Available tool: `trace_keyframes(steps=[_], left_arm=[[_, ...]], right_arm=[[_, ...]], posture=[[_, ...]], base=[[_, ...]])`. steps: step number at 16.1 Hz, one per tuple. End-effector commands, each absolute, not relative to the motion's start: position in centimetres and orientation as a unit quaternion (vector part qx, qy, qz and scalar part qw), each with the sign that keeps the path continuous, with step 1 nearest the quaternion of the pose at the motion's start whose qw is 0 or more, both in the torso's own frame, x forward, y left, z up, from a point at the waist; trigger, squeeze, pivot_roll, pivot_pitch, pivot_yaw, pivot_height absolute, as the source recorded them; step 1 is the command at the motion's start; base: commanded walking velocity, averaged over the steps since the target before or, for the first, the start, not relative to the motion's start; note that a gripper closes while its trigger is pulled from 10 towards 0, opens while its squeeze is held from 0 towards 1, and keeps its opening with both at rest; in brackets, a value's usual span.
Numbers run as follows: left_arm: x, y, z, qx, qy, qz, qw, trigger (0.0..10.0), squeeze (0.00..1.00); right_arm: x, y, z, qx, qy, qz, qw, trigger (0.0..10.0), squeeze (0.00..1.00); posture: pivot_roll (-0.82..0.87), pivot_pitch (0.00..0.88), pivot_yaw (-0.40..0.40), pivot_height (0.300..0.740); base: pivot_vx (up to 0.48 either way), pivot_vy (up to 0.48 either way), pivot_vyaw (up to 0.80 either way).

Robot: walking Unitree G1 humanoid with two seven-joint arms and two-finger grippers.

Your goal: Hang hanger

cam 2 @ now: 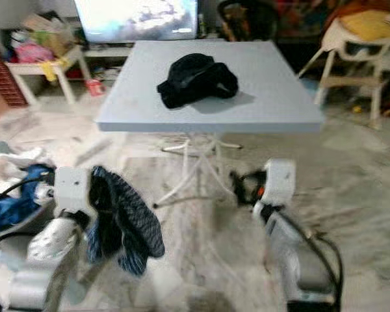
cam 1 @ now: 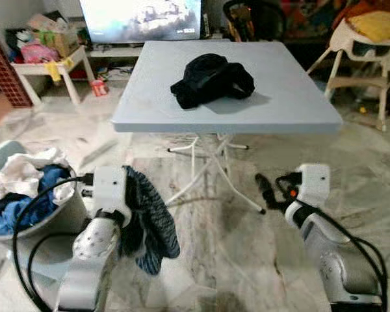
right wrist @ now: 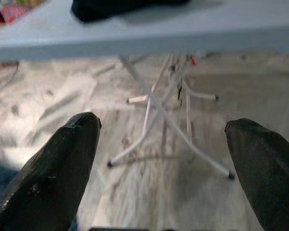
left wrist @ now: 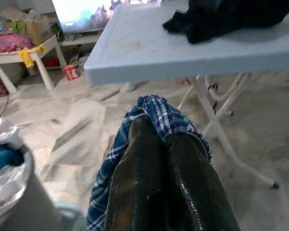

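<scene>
My left gripper is shut on a blue plaid cloth, which drapes over its fingers and hangs down low at my left side. A black garment lies bunched on the light-blue folding table straight ahead. My right gripper is open and holds nothing, low at my right and pointing at the table's white crossed legs. I see no hanger in these views.
A grey laundry basket with white and blue clothes stands at my left. Behind the table are a lit TV screen, a small white side table and a high chair. The floor is marble.
</scene>
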State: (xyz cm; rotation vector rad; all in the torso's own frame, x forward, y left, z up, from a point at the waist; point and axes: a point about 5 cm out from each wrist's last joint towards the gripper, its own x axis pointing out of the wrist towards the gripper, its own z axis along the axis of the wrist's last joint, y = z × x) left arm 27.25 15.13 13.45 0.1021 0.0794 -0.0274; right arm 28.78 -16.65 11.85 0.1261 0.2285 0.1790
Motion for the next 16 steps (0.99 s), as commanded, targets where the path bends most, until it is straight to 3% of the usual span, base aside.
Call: trace_keyframes(steps=[1,5,7,9,13,16], left_arm=[[27.8,15.4,14.9,0.059,0.008,0.006,0.998,10.0,0.00],[30.6,15.9,18.1,0.000,-0.043,0.081,0.996,10.0,0.00],[32.8,14.8,19.6,0.002,-0.064,0.090,0.994,10.0,0.00],[34.6,13.9,21.0,0.021,-0.093,0.106,0.990,10.0,0.00],[36.1,13.4,20.1,-0.031,-0.048,0.113,0.992,10.0,0.00],[36.9,11.7,18.8,-0.029,-0.021,0.111,0.993,10.0,0.00]], right_arm=[[29.2,-15.0,13.3,0.058,0.086,0.123,0.987,10.0,0.00],[31.4,-13.4,12.5,0.111,0.146,0.083,0.980,10.0,0.00],[31.4,-11.6,12.8,0.112,0.156,0.137,0.972,10.0,0.00],[31.4,-11.4,12.6,0.133,0.179,0.158,0.962,10.0,0.00],[30.1,-11.1,12.1,0.151,0.223,0.225,0.936,10.0,0.00],[30.0,-10.6,12.6,0.213,0.225,0.224,0.924,10.0,0.00]], posture=[[-0.01,0.027,-0.011,0.740],[-0.01,0.054,-0.034,0.740],[-0.01,0.055,-0.028,0.740],[-0.02,0.057,-0.017,0.740],[-0.04,0.067,0.002,0.740],[-0.04,0.066,0.013,0.740]], base=[[0.000,0.000,0.00],[0.000,0.000,0.00],[0.000,0.000,0.00],[0.000,0.000,0.00],[0.000,0.000,0.00],[0.000,0.000,0.00]])
